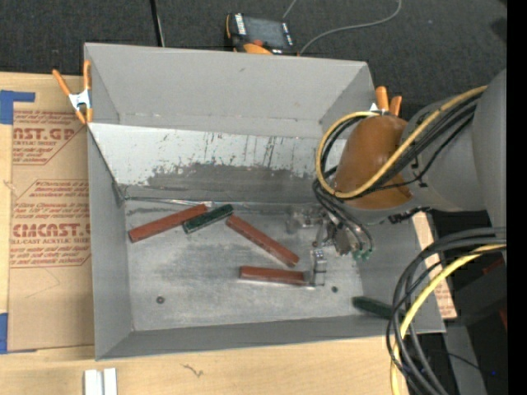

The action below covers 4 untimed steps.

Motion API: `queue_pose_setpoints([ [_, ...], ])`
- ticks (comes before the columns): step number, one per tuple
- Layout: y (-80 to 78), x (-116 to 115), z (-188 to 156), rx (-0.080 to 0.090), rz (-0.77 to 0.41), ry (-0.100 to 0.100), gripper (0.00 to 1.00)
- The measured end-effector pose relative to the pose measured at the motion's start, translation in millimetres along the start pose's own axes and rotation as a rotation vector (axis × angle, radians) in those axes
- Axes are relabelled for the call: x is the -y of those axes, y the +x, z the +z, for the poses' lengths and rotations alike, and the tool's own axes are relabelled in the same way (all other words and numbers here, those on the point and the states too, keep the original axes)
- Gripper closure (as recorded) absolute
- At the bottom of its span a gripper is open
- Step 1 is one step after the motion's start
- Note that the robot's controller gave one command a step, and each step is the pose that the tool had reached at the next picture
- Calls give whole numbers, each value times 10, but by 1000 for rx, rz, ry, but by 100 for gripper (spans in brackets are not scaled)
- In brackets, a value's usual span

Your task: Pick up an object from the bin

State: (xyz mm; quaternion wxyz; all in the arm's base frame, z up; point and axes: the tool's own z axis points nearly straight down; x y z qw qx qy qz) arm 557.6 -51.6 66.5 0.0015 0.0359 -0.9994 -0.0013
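The orange cover [370, 159] and cables [323, 151] hide the right wall of the bin [107, 237], the gripper [319, 274] covers the right end of the lowest reddish-brown stick [268, 275], and a dark thing [375, 306] at lower right is unidentifiable.

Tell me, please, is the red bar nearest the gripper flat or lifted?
Flat: the red bar lies along the bin floor, gripper at its right end.

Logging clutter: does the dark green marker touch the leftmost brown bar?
Touching: the camera view shows the dark green marker lying against the right end of the leftmost brown bar.
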Motion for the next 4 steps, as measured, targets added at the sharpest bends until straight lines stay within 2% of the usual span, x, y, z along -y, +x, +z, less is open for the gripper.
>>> queue_pose_setpoints([
  [1, 64, -995, -48, 4, 97, -1, 0],
  [2, 58, -945, -55, 6, 103, 2, 100],
  [3, -214, -1431, -319, 6, -519, 2, 100],
  [4, 97, -1110, -1484, 11, -540, 6, 100],
])
